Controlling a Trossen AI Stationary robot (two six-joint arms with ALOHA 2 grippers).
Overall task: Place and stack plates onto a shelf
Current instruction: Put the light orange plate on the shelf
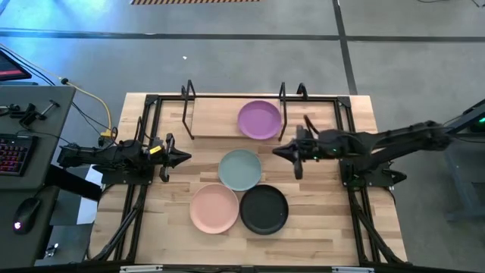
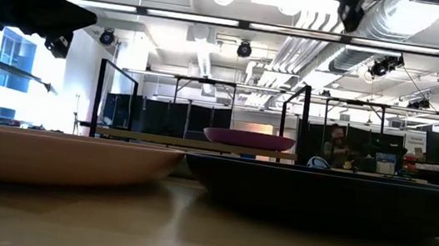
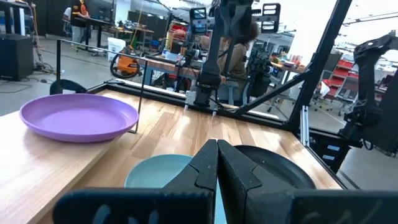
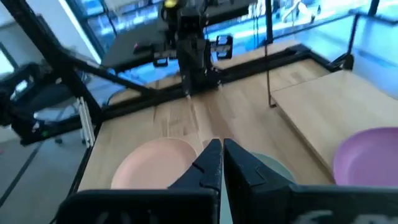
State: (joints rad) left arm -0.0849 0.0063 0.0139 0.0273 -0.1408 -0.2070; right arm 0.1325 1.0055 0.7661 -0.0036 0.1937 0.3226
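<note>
The purple plate (image 1: 259,120) lay on the shelf (image 1: 216,117), while the pale blue-green plate (image 1: 240,169) sat between the closed left gripper (image 1: 185,158) and closed right gripper (image 1: 277,152).

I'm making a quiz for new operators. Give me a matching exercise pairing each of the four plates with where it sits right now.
Things:
1. purple plate
2. pale blue-green plate
3. pink plate
4. black plate

Places:
A. on the table, near edge, toward the right arm's side
B. on the shelf
C. on the table, near edge, toward the left arm's side
D. mid-table, between the left gripper and the right gripper

Pairs: 1-B, 2-D, 3-C, 4-A
</note>
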